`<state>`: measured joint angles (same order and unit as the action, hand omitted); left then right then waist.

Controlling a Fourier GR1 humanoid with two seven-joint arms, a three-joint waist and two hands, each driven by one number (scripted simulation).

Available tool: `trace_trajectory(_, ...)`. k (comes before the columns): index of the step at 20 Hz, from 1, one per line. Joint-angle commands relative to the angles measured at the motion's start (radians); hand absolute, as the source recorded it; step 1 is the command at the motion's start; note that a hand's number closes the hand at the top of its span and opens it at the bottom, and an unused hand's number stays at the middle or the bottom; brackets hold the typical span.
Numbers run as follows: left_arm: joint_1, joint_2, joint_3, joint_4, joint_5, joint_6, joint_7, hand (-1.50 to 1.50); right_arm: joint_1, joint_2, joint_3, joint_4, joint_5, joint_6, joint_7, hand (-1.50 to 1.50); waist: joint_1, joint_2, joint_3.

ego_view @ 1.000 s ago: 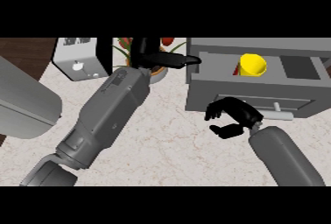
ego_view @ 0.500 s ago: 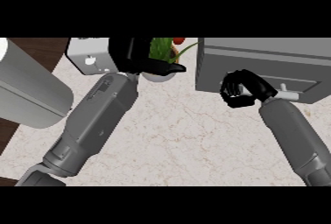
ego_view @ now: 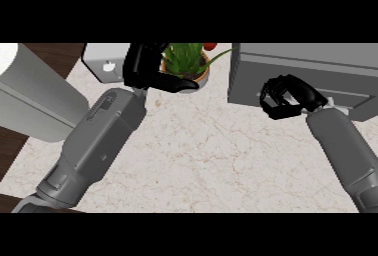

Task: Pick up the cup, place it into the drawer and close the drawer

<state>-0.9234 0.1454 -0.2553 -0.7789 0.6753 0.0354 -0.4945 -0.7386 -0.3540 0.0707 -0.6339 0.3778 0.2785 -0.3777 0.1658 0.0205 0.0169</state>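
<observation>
We are pressing the drawer (ego_view: 306,75) front at the worktop's (ego_view: 221,160) far right corner with the right hand (ego_view: 288,96), fingers curled, holding nothing; knuckles could slip off, leaving it ajar.

Lighting: even, bright, diffuse; no visible source. Shadows: none visible under the left forearm (ego_view: 96,145) on the marble counter (ego_view: 221,165), or beneath the drawer unit (ego_view: 310,70). Glare: none. Both black hands read nearly featureless. Focus: uniform; no edge distortion apparent.
</observation>
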Motion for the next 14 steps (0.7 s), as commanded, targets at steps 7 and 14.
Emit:
trace_trajectory(7, 0.091, 0.030, -0.015, -0.012, 0.003, -0.033, 0.028, -1.50, -0.157, -0.125, -0.107, 0.019, -0.041, -0.023, 0.076, 1.50, 0.074, 0.032, -0.014)
trace_trajectory(14, 0.102, 0.039, -0.012, -0.040, 0.008, -0.041, 0.031, -1.50, -0.130, -0.157, -0.131, -0.026, -0.086, 0.032, 0.084, 1.50, 0.082, 0.033, -0.014)
